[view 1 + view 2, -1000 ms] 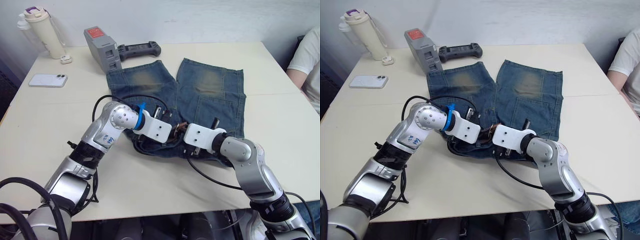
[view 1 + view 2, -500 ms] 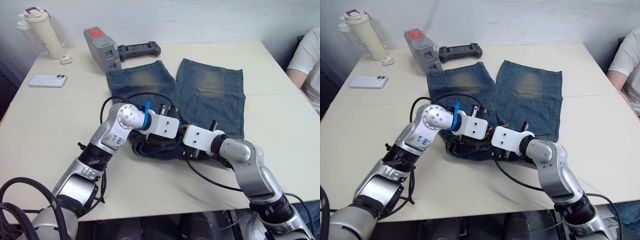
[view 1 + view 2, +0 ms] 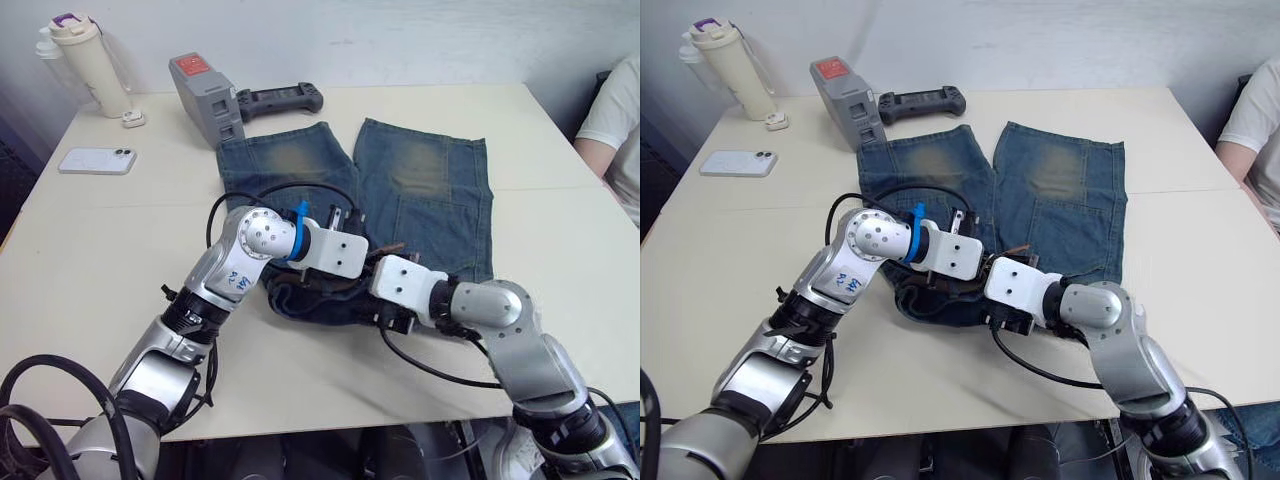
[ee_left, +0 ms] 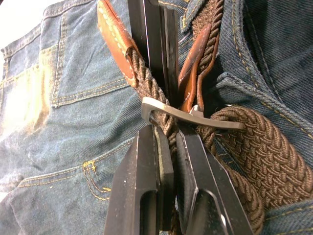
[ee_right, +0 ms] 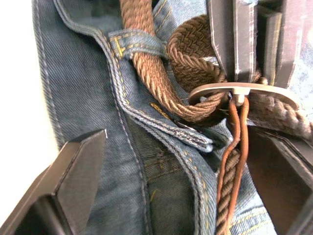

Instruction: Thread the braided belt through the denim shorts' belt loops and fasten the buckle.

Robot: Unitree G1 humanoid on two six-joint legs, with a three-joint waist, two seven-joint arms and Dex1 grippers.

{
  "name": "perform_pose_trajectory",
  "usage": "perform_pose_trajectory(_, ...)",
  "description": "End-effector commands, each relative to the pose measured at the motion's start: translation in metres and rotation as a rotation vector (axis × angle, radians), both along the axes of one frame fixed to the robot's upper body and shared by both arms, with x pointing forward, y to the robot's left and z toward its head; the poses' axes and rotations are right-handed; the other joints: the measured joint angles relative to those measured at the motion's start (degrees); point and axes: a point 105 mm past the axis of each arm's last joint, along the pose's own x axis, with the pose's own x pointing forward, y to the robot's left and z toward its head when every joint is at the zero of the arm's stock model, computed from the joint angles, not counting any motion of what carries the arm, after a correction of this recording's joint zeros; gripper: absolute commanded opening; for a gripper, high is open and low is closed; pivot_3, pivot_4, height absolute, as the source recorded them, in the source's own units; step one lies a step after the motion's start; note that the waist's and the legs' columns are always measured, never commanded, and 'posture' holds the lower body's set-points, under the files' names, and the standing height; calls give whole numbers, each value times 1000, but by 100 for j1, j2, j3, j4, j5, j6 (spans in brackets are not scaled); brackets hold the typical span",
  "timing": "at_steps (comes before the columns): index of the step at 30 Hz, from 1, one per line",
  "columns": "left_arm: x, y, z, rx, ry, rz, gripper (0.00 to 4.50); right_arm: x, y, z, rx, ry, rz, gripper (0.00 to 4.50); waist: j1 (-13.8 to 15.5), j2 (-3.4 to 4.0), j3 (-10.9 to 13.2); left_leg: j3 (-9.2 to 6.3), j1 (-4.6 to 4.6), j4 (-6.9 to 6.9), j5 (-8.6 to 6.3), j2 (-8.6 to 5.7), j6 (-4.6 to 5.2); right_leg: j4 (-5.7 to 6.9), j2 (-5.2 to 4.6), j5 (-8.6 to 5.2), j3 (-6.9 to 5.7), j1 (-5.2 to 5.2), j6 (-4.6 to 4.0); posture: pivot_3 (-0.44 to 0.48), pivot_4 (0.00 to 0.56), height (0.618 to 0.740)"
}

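Beige table (image 3: 90,250) sitting by a white wall, shorts (image 3: 420,190) lying legs away from robot, belt (image 4: 274,156) running along waistband, left gripper (image 4: 166,147) pinching belt at buckle (image 4: 195,115), right gripper (image 5: 176,161) gaping wide open nearby

Table: a large cream-coloured tabletop (image 3: 560,140) is filling most of the head views, with a thin seam running across it from side to side.
Wall: a plain pale wall (image 3: 400,40) is standing right behind the table's far edge.
Far left corner: a cream tumbler (image 3: 88,62) with a purple-topped lid is standing upright, a small white object (image 3: 132,118) lying just beside its base.
Left side: a white phone (image 3: 96,160) is lying flat near the edge.
Far edge: a grey box (image 3: 205,100) with a red label is sitting beside a black handheld controller (image 3: 280,99).
Right edge: a person's white sleeve (image 3: 615,115) is showing.
Light: even, soft light is falling across the table.
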Motion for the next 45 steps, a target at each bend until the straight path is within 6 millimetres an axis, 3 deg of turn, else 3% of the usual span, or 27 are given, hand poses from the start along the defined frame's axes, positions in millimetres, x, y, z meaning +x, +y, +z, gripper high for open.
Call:
perform_pose_trajectory(1,-12,-12,2,-10,-8,-67,0,-14,-1,26,62,-32,32,4452,-1,0,0,0,0,0,0,0,0,-1,0,0,0,1,0,0,150,650)
perform_pose_trajectory(7,-12,-11,-1,0,-1,-68,0,-27,-11,44,143,45,39,4452,13,0,0,-1,0,0,0,0,1,-2,0,0,0,2,0,0,150,650)
perform_pose_trajectory(9,-12,-9,-2,7,1,-68,0,-31,-28,52,136,81,21,4452,29,1,0,-2,1,0,-1,0,2,-4,0,0,-1,4,0,0,150,650)
perform_pose_trajectory(12,-11,-8,-2,7,2,-66,0,-19,-50,62,57,-10,-54,4452,46,1,0,0,1,1,-4,-2,6,-7,-1,1,0,5,-1,0,150,650)
perform_pose_trajectory(16,-11,-8,0,5,1,-66,0,3,-73,55,-138,-137,-101,4452,36,1,0,7,7,-2,-4,-1,6,-7,-1,1,4,6,-1,0,150,650)
perform_pose_trajectory(29,-11,-9,2,3,0,-62,0,18,-40,45,-161,-272,36,4452,32,2,0,5,5,2,-4,-1,6,-7,-1,1,3,6,-1,0,150,650)
perform_pose_trajectory(32,-11,-8,2,2,-1,-58,0,19,-39,42,-174,-269,42,3679,46,2,0,5,5,1,-4,-1,6,-7,-1,1,3,6,-1,0,150,650)
perform_pose_trajectory(38,-10,-7,3,-2,-6,-55,0,20,-39,37,-189,-271,46,1158,55,2,0,5,5,2,-4,0,6,-6,-1,1,3,6,-1,0,150,650)
perform_pose_trajectory(40,-9,-7,5,-16,0,-46,0,21,-38,37,-189,-280,47,65,58,2,0,5,5,2,-4,0,6,-5,-1,1,3,6,-1,0,150,650)
perform_pose_trajectory(44,-9,-7,7,-36,18,-44,0,22,-38,37,-180,-279,46,65,59,2,0,5,4,4,-4,0,6,-5,-1,1,3,6,-1,0,150,650)
perform_pose_trajectory(45,-12,-6,11,-88,108,-31,450,22,-38,35,-185,-272,51,23,61,2,0,5,4,3,-4,0,6,-5,-1,1,3,6,-1,0,150,650)
